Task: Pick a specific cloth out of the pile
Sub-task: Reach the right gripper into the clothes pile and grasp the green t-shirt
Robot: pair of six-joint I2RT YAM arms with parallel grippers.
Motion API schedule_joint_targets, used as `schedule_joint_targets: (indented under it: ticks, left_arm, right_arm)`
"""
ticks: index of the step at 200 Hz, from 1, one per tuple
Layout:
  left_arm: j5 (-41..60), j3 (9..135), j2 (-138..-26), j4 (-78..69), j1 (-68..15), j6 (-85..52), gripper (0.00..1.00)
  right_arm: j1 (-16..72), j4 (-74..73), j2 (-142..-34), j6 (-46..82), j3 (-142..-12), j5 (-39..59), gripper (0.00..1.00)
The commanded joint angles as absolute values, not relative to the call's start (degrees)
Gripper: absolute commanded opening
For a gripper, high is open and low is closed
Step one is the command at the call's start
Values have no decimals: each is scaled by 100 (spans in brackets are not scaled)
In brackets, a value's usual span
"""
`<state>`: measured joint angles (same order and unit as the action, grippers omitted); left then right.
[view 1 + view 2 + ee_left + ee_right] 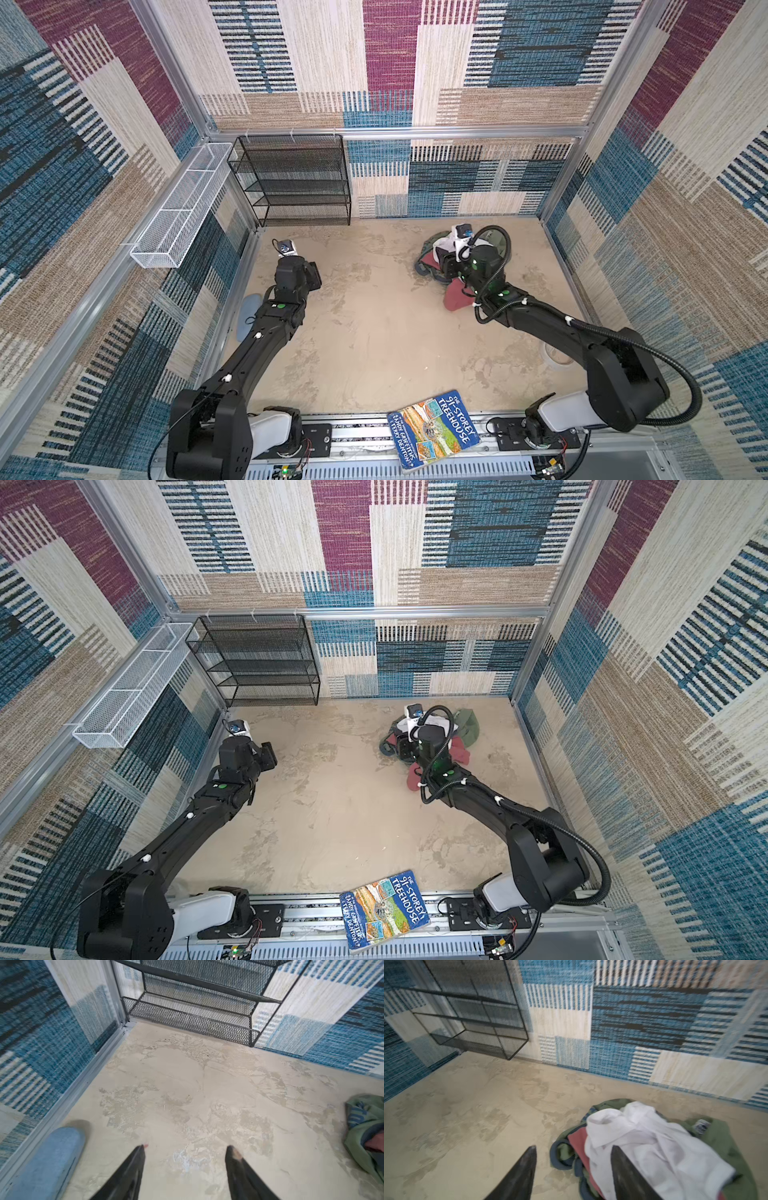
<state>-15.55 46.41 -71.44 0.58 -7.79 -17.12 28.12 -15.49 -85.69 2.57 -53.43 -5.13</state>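
Mottled beige table (374, 332). The pile (428, 262) sits far right; the cloth (724, 1142) lies lowest, under the white garment (643, 1142). Right fingers (527, 1163) are part-open and empty, poised over its exposed collar edge, likely for access. Left fingers (135, 1159) are part-open and empty, well apart.

Light: you have even, soft brightness; shadows faint.
Glare: crumpled white fabric shirt (643, 1147) washes out beside the jaws of your right gripper (573, 1148).
Blur: right wrist view smeared.
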Motion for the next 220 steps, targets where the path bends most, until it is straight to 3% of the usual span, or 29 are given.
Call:
schedule_joint_targets:
  ticks: [1,20,92,220]
  left_arm:
    - [-1203,4862,-7311,922,-798,-2335,64]
    - [-921,4905,-7414,975,-809,-2424,63]
    - [-279,4690,-7291,491,-826,-2295,63]
    - [-342,4289,-7015,202,-826,-2276,63]
  right_arm:
    - [3000,-763,-9079,531,-5802,-211,50]
    - [3107,-688,-9563,650,-6104,-163,44]
    - [3094,220,-11200,1107,-7616,-286,45]
    - [3096,866,-11632,1255,-7978,-795,45]
